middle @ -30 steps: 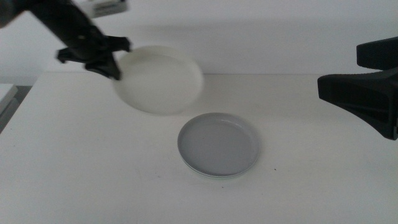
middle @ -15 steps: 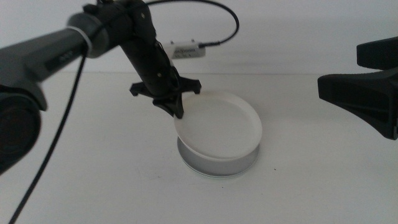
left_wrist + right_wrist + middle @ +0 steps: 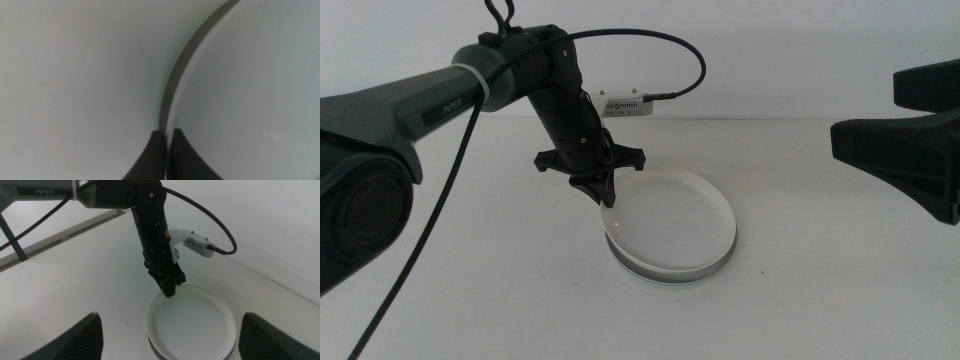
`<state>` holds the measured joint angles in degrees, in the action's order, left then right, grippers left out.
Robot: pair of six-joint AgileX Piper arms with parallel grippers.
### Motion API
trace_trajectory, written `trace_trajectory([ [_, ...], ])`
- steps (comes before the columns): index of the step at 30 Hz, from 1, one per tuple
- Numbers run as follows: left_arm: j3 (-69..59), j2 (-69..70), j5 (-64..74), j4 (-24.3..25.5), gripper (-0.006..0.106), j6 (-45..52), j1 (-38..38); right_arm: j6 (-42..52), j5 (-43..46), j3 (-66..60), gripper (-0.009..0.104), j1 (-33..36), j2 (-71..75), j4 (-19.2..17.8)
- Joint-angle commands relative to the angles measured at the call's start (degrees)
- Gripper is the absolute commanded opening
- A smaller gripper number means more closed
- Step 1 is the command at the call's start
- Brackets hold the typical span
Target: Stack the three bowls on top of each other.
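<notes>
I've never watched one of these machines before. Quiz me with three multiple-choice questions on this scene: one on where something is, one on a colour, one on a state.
1. Where is the white bowl?
A. on the stack in the middle of the table
B. alone at the table's far left
C. high in the air

2. What colour is the bowl rim showing right under the white bowl?
A. red
B. grey
C. black

3. How does the left gripper stand?
A. wide open, far from the bowl
B. shut on the white bowl's rim
C. out of sight

Key: 1 A, the white bowl sits on the grey bowl. 2 B, a grey band shows below it. 3 B, the left wrist view shows the jaws pinching the rim; the right gripper waits open.
</notes>
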<state>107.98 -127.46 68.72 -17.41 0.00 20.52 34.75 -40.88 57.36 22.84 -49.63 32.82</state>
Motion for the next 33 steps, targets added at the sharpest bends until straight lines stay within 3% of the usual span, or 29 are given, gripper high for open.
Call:
trace_trajectory([
  [1, 0.10, 0.35, -0.50, 0.04, -0.002, 0.00, 0.17, 0.70, 0.51, -0.42, 0.093, 0.10, 0.13, 0.29],
  [3, 0.10, 0.35, -0.55, 0.39, 0.000, 0.00, 0.17, 0.70, 0.51, -0.42, 0.093, 0.10, 0.13, 0.29],
  [7, 0.10, 0.35, -1.18, 0.62, 0.015, 0.00, 0.17, 0.70, 0.51, -0.42, 0.093, 0.10, 0.13, 0.29],
  [15, 1.38, 0.47, 0.02, 0.90, 0.070, 0.00, 0.05, 0.70, 0.51, -0.42, 0.093, 0.10, 0.13, 0.29],
  [19, 6.19, 0.85, 1.24, 5.08, 0.094, -2.17, -1.40, 0.70, 0.51, -0.42, 0.093, 0.10, 0.13, 0.29],
  [27, 5.21, 15.72, 1.24, 9.94, 0.094, -4.64, -8.21, 0.70, 0.51, -0.42, 0.093, 0.10, 0.13, 0.29],
  [33, -15.96, 40.11, -11.26, 16.19, 0.094, -5.22, -10.31, 0.70, 0.51, -0.42, 0.093, 0.10, 0.13, 0.29],
])
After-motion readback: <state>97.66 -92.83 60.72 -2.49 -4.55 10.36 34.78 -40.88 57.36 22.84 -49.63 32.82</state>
